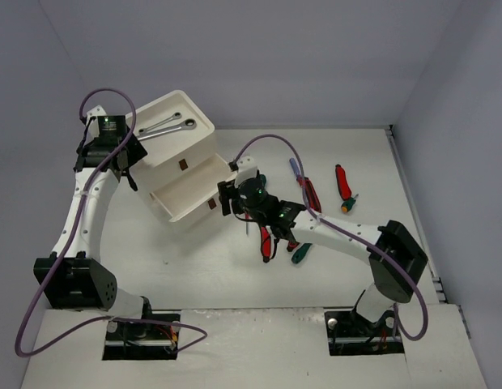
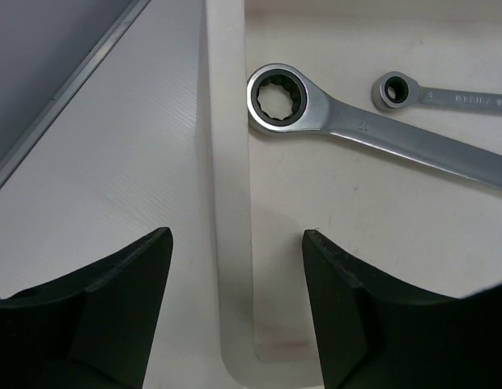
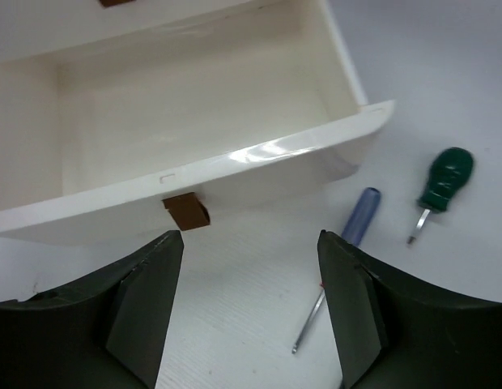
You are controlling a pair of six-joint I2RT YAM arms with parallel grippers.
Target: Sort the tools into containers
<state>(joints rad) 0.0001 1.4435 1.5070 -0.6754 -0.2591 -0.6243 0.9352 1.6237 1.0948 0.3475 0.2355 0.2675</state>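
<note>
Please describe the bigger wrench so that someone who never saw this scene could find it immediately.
Find the white drawer box at the table's far left; its top is a shallow tray holding two silver ring wrenches. The larger wrench is the one whose ring head is clearly bigger than that of the smaller wrench beside it.

Drawer (image 3: 235, 166): pulled out, open from above, walled on all four sides.
Tab (image 3: 186, 212): juts from the drawer front, just ahead of the right gripper (image 3: 249, 312), jaws apart.
Table (image 3: 259, 267) beside drawer: blue screwdriver (image 3: 358, 217) and green screwdriver (image 3: 445, 177) lie there, a bare gap between them.
Tray rim (image 2: 231, 162): runs between the left gripper's (image 2: 235, 312) parted jaws.
Tray floor: wrenches (image 2: 340, 126) cross the far part; the near part is bare.
</note>
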